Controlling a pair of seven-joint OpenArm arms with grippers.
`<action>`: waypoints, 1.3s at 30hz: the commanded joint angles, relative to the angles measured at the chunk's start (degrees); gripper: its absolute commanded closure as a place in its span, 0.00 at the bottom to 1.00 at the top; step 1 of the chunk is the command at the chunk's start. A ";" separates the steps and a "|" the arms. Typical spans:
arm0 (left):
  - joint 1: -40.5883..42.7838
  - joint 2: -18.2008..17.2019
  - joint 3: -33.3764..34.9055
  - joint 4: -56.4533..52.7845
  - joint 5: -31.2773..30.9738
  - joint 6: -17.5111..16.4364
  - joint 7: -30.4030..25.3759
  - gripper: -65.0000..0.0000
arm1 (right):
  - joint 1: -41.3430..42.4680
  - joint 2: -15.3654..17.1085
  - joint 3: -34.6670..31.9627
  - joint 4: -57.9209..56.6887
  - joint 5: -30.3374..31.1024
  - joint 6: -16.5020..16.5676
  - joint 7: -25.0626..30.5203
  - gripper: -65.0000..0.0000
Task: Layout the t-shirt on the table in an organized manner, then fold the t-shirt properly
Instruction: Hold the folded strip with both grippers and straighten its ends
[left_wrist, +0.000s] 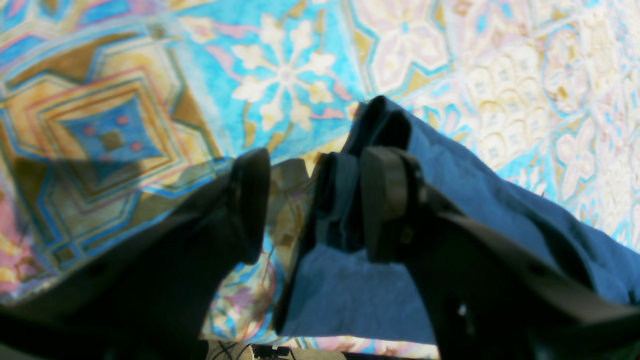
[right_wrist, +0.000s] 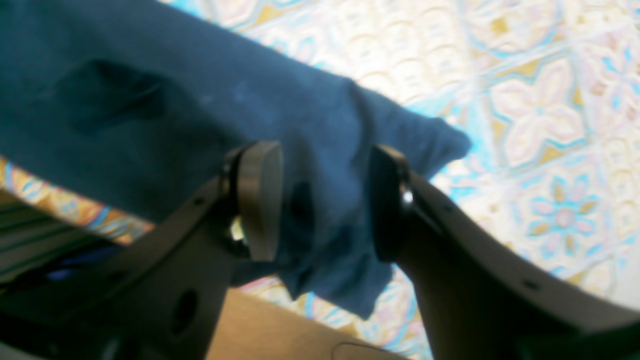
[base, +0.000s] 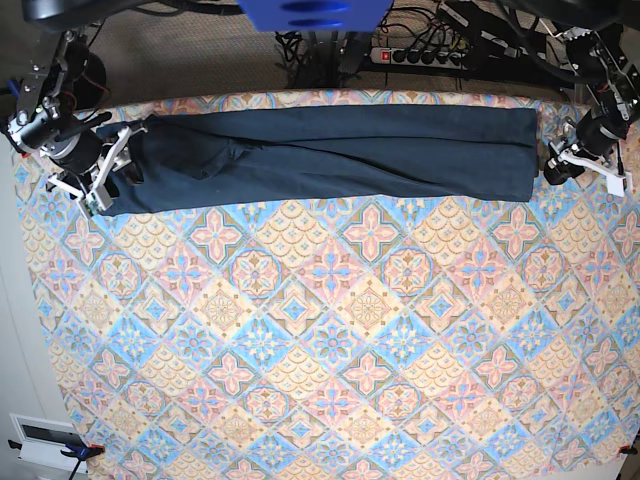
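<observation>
T-shirt (base: 330, 152): dark navy, folded lengthwise into a long narrow band, lying flat along far edge of table (base: 330, 380), spanning nearly full width; some wrinkles and a rumpled patch toward its left end in base view, right end squared off. Table cloth: diamond tiles w/ floral motifs in lt blue, pink, peach, cream; bare over the whole near part. Behind table: carpet, tangle of cables, a power strip (base: 425, 56). Right gripper (right_wrist: 325, 200) at shirt's left end in base view, raised well above the cloth, jaws apart, a bunched fabric corner below the pads, not pinched. Left gripper (left_wrist: 312, 205) at opposite end, jaws partway apart; a fold of shirt edge lies well below the fingers, both clear of it; not gripped.
</observation>
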 joint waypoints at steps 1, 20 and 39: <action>0.06 -1.31 -0.52 0.97 -0.76 -0.25 -0.53 0.54 | 1.11 1.10 -0.13 0.85 1.05 0.14 1.01 0.59; -0.64 -1.22 -0.43 0.89 -0.67 -0.25 -0.70 0.54 | -4.61 6.47 -20.52 0.85 1.05 0.14 1.19 0.91; -0.64 -1.22 -0.61 0.89 -0.76 -0.25 -0.70 0.54 | 4.89 4.62 -19.12 -1.70 -20.22 0.14 7.61 0.83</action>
